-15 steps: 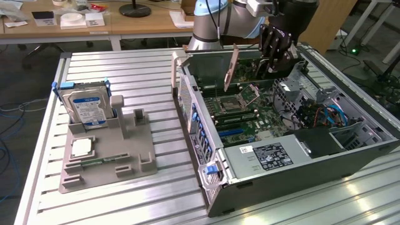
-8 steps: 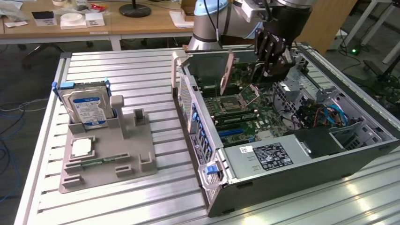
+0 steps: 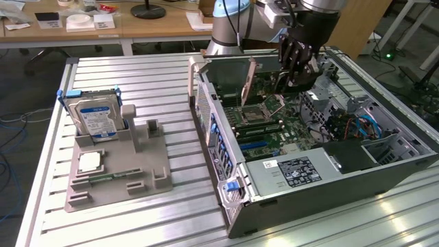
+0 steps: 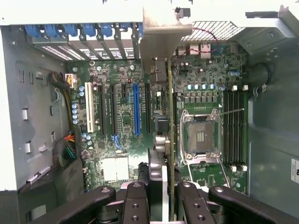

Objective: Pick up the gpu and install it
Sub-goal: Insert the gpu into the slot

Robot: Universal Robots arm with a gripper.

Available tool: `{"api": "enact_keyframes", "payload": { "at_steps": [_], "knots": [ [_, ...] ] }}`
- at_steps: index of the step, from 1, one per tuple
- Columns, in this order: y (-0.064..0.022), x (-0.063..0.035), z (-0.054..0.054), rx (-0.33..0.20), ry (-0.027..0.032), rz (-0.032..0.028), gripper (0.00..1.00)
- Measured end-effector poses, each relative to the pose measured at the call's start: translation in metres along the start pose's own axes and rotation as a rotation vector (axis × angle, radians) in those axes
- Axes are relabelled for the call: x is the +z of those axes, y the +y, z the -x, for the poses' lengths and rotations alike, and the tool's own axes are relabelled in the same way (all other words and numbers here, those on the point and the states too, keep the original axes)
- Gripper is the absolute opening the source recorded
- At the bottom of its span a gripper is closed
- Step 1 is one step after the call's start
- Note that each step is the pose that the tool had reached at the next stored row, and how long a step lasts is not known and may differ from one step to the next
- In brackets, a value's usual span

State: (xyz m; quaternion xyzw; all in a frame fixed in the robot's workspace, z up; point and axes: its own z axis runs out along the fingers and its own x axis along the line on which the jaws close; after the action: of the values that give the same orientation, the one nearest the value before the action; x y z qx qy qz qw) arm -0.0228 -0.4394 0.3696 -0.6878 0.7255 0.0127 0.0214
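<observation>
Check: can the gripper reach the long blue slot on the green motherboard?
Probably yes: the grey case lies open, the gripper, shut on the thin dark gpu card, hangs above the board, and nothing covers the blue slot.

One open dark grey metal computer case (image 3: 329, 195) lies on one ribbed aluminium table (image 3: 137, 77). At the exterior view's left there is one grey plastic holder (image 3: 147, 175), with one silver hard drive with a blue label (image 3: 96, 118) and one pale square chip (image 3: 90, 162). There is one black gripper (image 4: 169, 196) and one thin dark gpu card (image 4: 170, 121). The one green motherboard (image 4: 126, 130) carries one white slot (image 4: 88, 109), one blue slot (image 4: 136, 109), four black memory slots (image 4: 235, 126) and one silver processor socket (image 4: 201, 135). Near the case's front sits one labelled silver power supply (image 3: 291, 172).
</observation>
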Motion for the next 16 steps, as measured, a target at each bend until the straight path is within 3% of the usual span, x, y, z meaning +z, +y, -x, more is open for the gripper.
{"api": "enact_keyframes", "payload": {
  "at_steps": [16],
  "knots": [
    [0.0065,0.0242,-0.004,0.0,-0.0003,0.0004,0.28]
  ]
}}
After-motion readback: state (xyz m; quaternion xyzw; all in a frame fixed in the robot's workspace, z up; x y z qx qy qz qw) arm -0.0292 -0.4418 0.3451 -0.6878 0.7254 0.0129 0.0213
